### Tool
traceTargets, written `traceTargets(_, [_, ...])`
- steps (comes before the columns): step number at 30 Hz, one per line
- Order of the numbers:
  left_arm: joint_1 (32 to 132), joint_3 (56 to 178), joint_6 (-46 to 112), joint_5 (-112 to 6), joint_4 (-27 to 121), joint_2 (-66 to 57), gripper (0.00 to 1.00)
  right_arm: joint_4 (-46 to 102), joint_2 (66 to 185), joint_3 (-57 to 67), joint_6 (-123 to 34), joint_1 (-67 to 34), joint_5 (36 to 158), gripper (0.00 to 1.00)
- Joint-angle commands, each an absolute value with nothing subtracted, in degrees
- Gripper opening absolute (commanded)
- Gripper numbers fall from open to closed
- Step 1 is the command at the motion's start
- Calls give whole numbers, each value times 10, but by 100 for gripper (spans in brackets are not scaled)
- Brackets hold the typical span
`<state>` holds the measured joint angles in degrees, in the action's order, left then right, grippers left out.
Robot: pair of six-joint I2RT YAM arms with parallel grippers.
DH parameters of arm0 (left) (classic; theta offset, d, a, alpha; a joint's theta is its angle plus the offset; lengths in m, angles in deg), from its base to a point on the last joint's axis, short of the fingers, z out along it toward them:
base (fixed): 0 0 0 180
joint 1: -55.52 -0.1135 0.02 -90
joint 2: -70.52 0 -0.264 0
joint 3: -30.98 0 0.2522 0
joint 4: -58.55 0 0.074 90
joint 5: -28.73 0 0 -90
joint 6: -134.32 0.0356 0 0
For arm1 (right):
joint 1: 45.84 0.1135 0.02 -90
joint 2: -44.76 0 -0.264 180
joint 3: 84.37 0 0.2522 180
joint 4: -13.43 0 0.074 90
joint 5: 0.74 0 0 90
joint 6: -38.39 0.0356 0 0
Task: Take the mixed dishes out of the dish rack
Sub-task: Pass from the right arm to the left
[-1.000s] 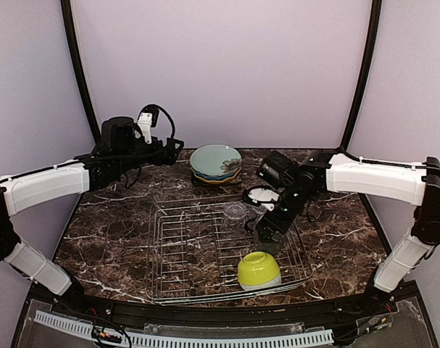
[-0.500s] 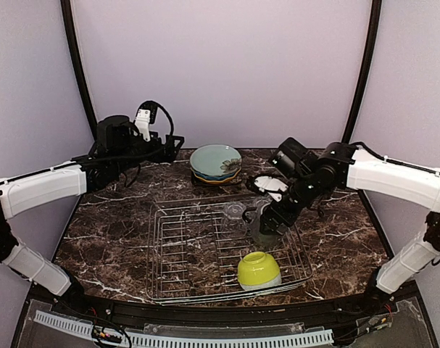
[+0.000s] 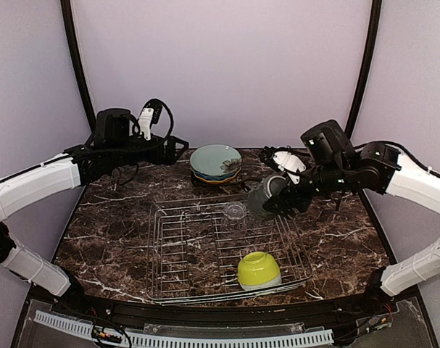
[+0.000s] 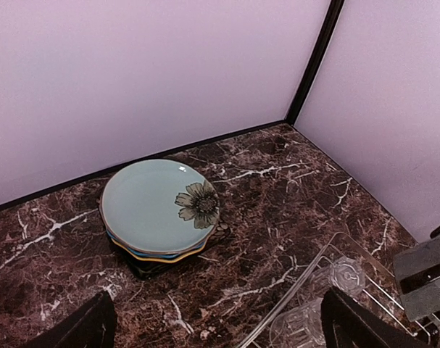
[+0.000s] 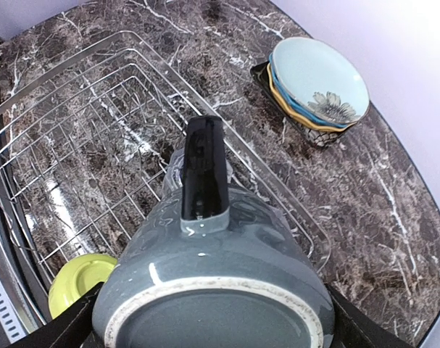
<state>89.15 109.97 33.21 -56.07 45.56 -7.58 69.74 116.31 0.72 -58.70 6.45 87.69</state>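
Observation:
My right gripper is shut on the dark grey mug, which hangs in the air above the back right corner of the dish rack. In the right wrist view the mug fills the bottom, base toward the camera, its black handle pointing away. A lime-green bowl sits upside down in the rack's front right. A clear glass lies near the rack's back edge; the left wrist view shows two glasses. My left gripper hovers open and empty at the back left, its fingers wide apart.
A stack of plates with the pale teal floral one on top rests on the marble table behind the rack, and shows as plates and plates in the wrist views. Purple walls close off the back and both sides.
The right arm has raised the mug out of the rack. The left arm has shifted only slightly.

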Motion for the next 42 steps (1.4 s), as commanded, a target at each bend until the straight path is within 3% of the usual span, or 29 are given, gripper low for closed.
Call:
traceTargets(1, [894, 1155, 287, -472, 341, -66, 99, 567, 1124, -10, -642, 87, 805, 38])
traceTargets(14, [895, 1234, 235, -254, 243, -75, 98, 234, 1063, -152, -920, 184, 580, 39])
traceTargets(27, [908, 1288, 183, -94, 197, -125, 87, -193, 1102, -301, -1304, 265, 485, 39])
traceTargets(42, [958, 1304, 170, 5, 192, -178, 61, -288, 1153, -337, -1434, 286, 506, 40])
